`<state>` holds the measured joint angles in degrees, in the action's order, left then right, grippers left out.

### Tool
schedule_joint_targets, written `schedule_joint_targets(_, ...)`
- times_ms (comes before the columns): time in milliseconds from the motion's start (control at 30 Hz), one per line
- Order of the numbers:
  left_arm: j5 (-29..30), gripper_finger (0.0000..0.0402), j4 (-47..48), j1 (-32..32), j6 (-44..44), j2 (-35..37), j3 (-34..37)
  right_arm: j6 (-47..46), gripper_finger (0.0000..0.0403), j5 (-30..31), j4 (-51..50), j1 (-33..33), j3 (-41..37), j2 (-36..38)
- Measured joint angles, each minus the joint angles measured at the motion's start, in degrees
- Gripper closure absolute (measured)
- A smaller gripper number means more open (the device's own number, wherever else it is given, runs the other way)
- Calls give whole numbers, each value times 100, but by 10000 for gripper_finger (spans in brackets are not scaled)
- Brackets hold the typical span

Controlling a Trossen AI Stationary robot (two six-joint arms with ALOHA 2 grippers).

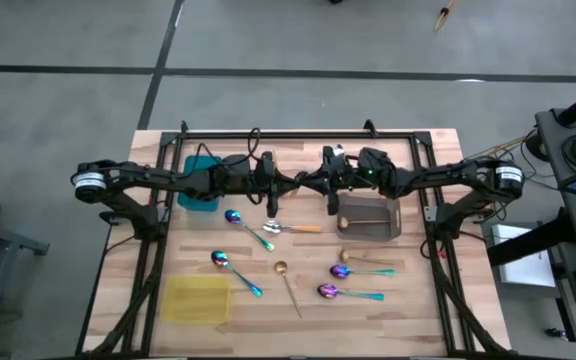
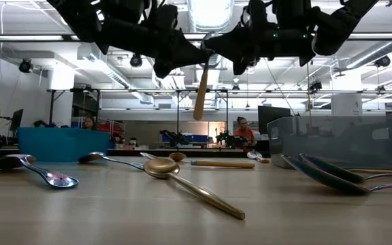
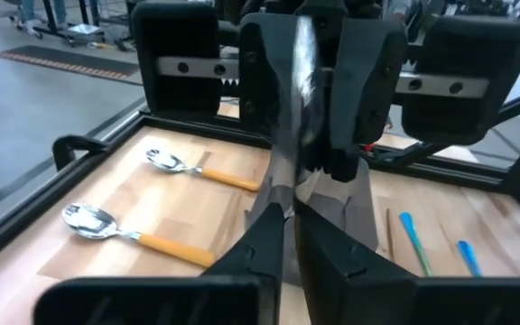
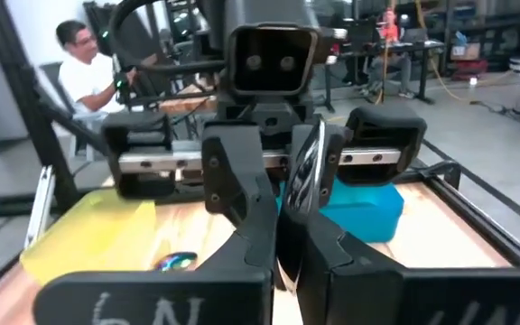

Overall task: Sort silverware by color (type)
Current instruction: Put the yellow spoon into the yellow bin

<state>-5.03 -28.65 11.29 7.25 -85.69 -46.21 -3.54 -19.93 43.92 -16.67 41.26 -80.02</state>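
– Well, what's on that wooden table [image 1: 388,330] right now?

– Two dark arms reach in from either side and meet over the middle, towards the back; the left gripper [image 1: 290,184] and the right gripper [image 1: 314,183] face each other nose to nose.

– Are they holding anything?

– Yes, one orange-handled spoon [image 2: 201,92]; both pairs of fingers look pinched together on its silver bowl end, and the handle hangs down in the air, clear of the table.

– And the trays?

– A grey tray [image 1: 386,228] sits just under the right arm; a teal tray [image 1: 200,192] sits under the left arm near the back; a yellow tray [image 1: 198,298] lies at the front on the left.

– Where's the rest of the cutlery?

– Loose on the wood between the trays; a second orange spoon [image 1: 293,228] lies just below where the grippers meet; two blue-purple spoons with teal handles, the back one [image 1: 248,228] and the front one [image 1: 236,272], lie on the left; another pair, the upper right one [image 1: 360,270] and the lower right one [image 1: 348,293], lie below the grey tray; a thin gold spoon [image 1: 288,285] rests between the two groups.
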Motion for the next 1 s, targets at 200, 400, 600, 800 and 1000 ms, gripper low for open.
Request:
schedule_joint_targets(200, -447, 323, 69, 0, 126, 2, 0, 655, 394, -1192, -50, -34, -136, 278)
schedule_joint_targets(400, -1224, 257, -4, -14, 116, 2, 0, 1341, 394, -3191, 14, -26, -273, 429)
schedule_joint_targets(600, -1306, 231, -844, -119, 99, -330, 0, 1650, 394, -4204, 51, -26, -293, 519)
schedule_joint_targets(800, -2260, 230, -1950, -190, 317, -988, 0, 1883, 394, -4881, -32, -26, -293, 524)
schedule_joint_targets(1000, -2562, 237, -2744, -182, 742, -1716, -154, 2156, 394, -4950, -47, -26, -363, 523)
